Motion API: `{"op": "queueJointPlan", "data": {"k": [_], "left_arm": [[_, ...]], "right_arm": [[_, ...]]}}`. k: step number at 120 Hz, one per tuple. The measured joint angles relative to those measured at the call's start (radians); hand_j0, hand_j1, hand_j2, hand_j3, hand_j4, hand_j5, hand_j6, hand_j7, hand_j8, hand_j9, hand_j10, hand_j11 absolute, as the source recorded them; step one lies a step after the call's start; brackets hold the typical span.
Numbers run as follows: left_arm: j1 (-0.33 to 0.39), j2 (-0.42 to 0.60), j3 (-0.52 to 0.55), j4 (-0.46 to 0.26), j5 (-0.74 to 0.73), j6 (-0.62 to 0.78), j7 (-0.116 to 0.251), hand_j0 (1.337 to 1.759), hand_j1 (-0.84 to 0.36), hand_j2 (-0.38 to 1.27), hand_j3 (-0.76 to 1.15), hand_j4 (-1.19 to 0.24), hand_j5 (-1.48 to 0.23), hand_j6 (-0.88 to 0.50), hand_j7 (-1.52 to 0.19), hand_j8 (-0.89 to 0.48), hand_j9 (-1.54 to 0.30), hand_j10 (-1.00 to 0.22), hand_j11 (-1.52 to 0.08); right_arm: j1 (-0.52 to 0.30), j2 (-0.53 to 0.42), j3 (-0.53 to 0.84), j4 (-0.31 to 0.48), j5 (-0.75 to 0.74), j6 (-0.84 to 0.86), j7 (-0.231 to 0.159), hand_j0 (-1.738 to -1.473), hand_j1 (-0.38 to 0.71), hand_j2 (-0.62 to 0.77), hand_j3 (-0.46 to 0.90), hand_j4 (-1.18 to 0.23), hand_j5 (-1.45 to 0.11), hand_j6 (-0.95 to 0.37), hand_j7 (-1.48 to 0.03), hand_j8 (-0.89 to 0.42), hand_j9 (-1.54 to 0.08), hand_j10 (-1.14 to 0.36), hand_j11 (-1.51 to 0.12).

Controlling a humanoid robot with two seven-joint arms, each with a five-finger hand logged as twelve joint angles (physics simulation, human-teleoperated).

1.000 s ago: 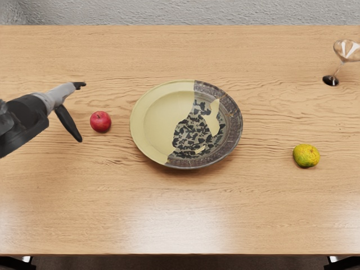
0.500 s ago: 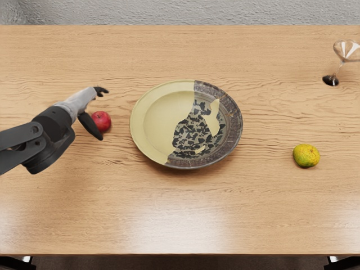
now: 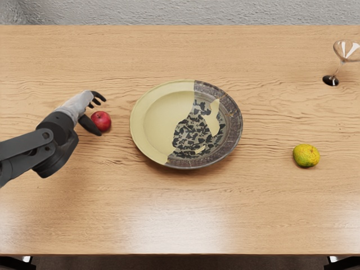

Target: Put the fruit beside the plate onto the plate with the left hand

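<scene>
A small red apple [image 3: 102, 120] lies on the wooden table just left of the plate [image 3: 152, 121], a yellow dish with a dark patterned right half. My left hand [image 3: 90, 109] reaches in from the left edge and sits right beside the apple on its left. The fingers are curled loosely above the fruit and the thumb lies low against its left side, but they do not close around it. The apple rests on the table. A yellow-green citrus fruit [image 3: 306, 155] lies far to the right of the plate.
A clear stemmed glass [image 3: 341, 59] stands at the far right back corner. The left forearm [image 3: 31, 152] lies across the table's left side. The table's front edge runs along the bottom of the view.
The left hand has come in from the left up to the apple. Its fingers have bent from straight to loosely curled over the fruit. The apple has stayed put.
</scene>
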Motion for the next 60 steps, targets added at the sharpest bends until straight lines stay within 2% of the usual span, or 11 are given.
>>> {"op": "queueJointPlan", "data": {"k": [60], "left_arm": [[-0.003, -0.050, 0.029, 0.051, 0.002, 0.010, 0.000, 1.658, -0.18, 0.09, 0.00, -0.45, -0.58, -0.45, -0.58, -0.45, -0.58, -0.45, -0.58]], "right_arm": [[0.002, 0.000, -0.002, -0.001, 0.000, 0.000, 0.000, -1.658, -0.35, 0.00, 0.00, 0.00, 0.00, 0.00, 0.00, 0.00, 0.00, 0.00, 0.00]]}}
